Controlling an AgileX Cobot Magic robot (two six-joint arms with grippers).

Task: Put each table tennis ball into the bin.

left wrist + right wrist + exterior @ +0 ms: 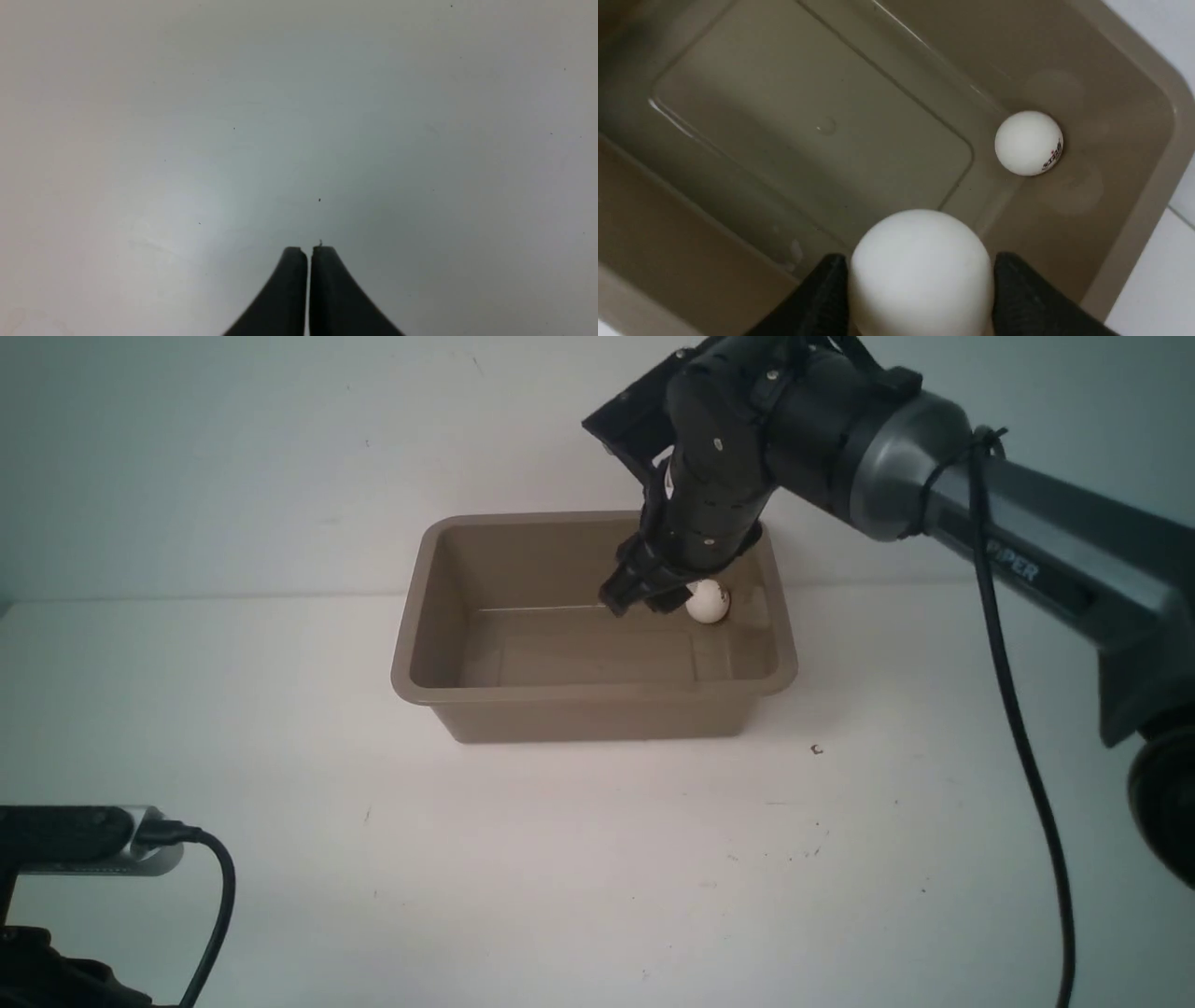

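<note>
— Over the bin's [597, 719] right end, what do we record for the right arm?

— We find the right fingers [653, 600] pointing down into the bin's opening. They stand partly apart and clamp a plain ball [920, 275] between them, one finger on each side of it. The ball is gripped about its middle and sits clear of the floor. How high above the floor, we cannot tell.

— Do we note anything else inside the bin?

— We do. A logo ball [1028, 143] lies loose on the floor, close to a rounded corner, with its dark print turned to one side. It is apart from the plain ball and touches neither finger.

— And where does the bin itself stand?

— Upright on the white table [560, 859], at the seam between its two panels, with a long side facing us.

— What do we enter for the left arm?

— We see the left fingers [303, 261] pressed together tip to tip, with only a hairline seam between them and nothing in their grip. They hang above bare table. The front view shows only that arm's wrist, low at the near left corner, well apart from the bin.
</note>
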